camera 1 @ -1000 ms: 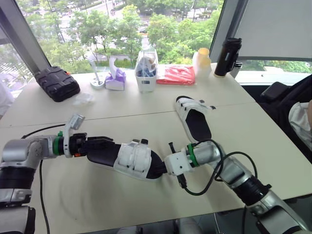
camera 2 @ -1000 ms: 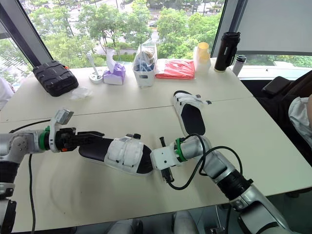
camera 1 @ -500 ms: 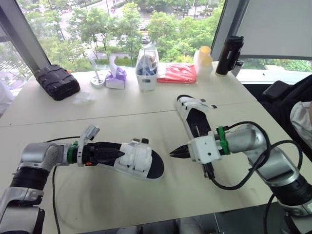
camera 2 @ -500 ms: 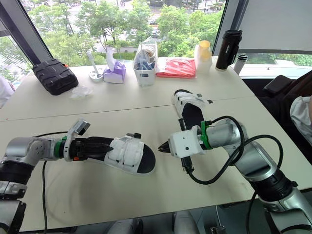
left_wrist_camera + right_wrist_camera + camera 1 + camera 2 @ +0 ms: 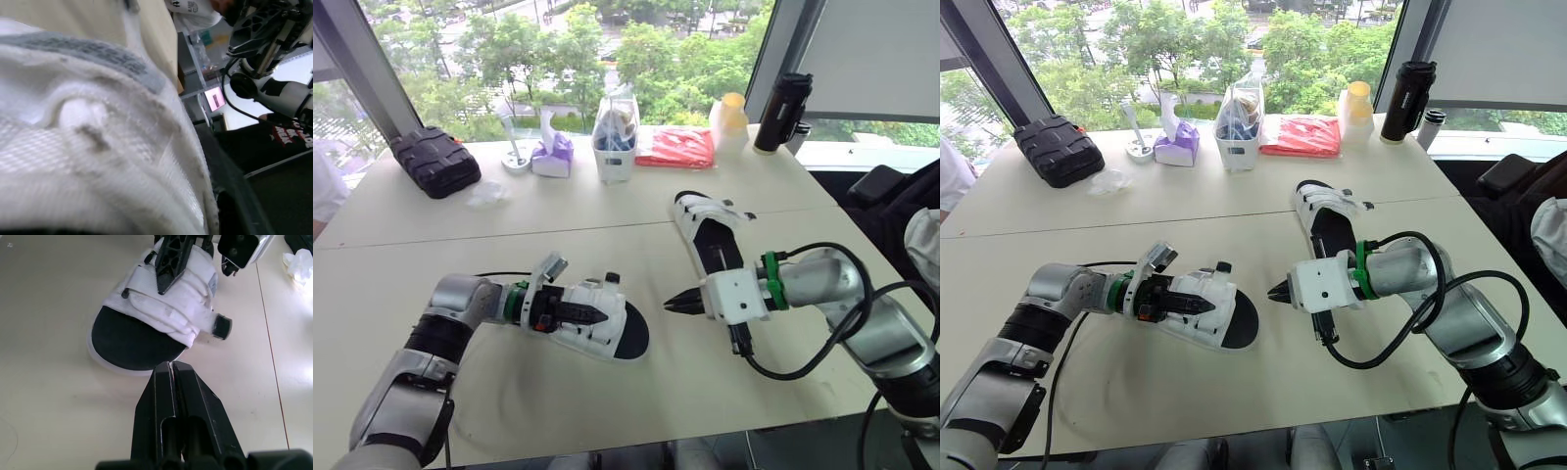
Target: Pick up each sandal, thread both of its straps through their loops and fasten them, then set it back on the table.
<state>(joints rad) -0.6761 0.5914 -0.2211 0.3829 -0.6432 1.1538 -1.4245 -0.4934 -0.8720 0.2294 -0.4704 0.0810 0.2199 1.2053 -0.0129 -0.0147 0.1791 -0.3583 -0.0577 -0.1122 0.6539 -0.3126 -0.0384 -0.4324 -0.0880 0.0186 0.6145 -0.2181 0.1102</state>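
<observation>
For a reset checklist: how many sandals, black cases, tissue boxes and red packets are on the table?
Sandals: 2 (near sandal, far sandal)
black case: 1
tissue box: 1
red packet: 1
Total: 5

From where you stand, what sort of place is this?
Probably an office or meeting room, well above ground: a broad pale table, big windows looking down on treetops, a tissue box and flask.
</observation>
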